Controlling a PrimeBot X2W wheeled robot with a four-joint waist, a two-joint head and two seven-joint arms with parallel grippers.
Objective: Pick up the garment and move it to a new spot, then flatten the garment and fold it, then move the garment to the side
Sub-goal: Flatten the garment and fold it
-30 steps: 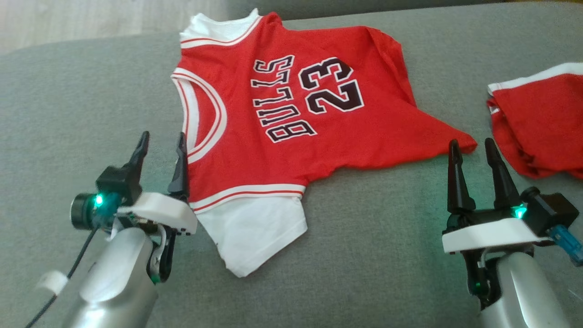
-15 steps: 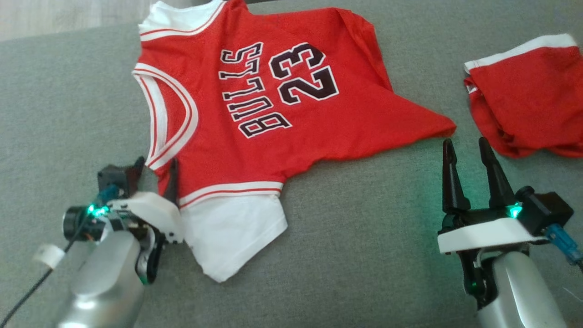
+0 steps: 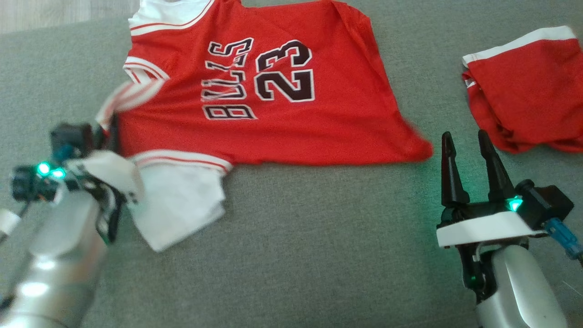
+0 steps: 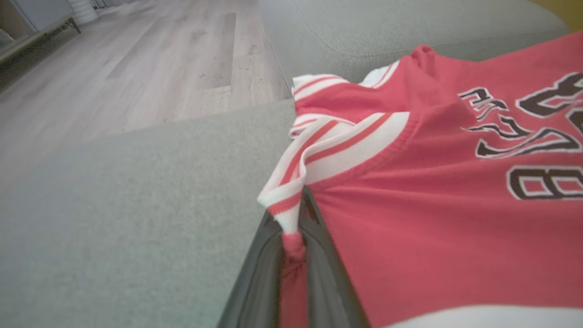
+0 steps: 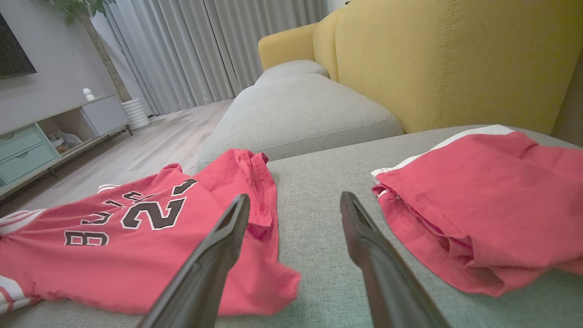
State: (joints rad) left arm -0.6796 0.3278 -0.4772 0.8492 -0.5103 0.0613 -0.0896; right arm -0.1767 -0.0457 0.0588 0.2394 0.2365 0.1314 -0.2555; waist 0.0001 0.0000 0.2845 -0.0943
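Left wrist view: left fingers pinch the striped trim of the jersey; right wrist view: right fingers stand spread.

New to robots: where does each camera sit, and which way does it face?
Head view: on the head, looking down at the sofa, jersey and shorts; left gripper lower left, right gripper lower right.
Left wrist view: on that wrist, along jaws shut on the jersey's striped trim, towards the wooden floor.
Right wrist view: on that wrist, between open jaws, towards the yellow backrest.
Shared: all show the jersey; head and right wrist views, the shorts.
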